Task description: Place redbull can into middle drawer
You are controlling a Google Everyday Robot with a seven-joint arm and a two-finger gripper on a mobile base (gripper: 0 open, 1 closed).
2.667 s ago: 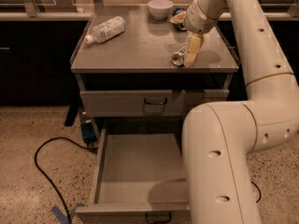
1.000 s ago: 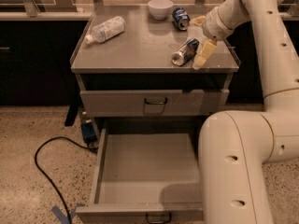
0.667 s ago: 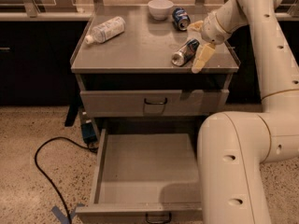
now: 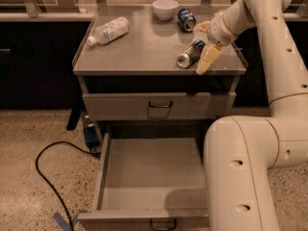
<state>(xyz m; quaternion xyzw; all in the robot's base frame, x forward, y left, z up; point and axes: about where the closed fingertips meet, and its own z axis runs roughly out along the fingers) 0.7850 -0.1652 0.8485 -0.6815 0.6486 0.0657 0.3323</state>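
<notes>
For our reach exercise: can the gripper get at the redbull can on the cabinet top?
Probably yes: the gripper is open right beside the tipped redbull can, with nothing between them; the dark blue can is apart, farther back.

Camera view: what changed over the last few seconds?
The claw shifted toward the view's right, from over the redbull can to beside it, open. Nothing was taken hold of or let go. The can lies on its side on the cabinet top as before; middle drawer stays open; bottle, bowl and dark blue can unmoved.

Pincer (image 4: 204, 53) beside redbull can (image 4: 189, 54) on cabinet top (image 4: 139, 47); arm (image 4: 240, 172) over open middle drawer's (image 4: 149, 172) right
</notes>
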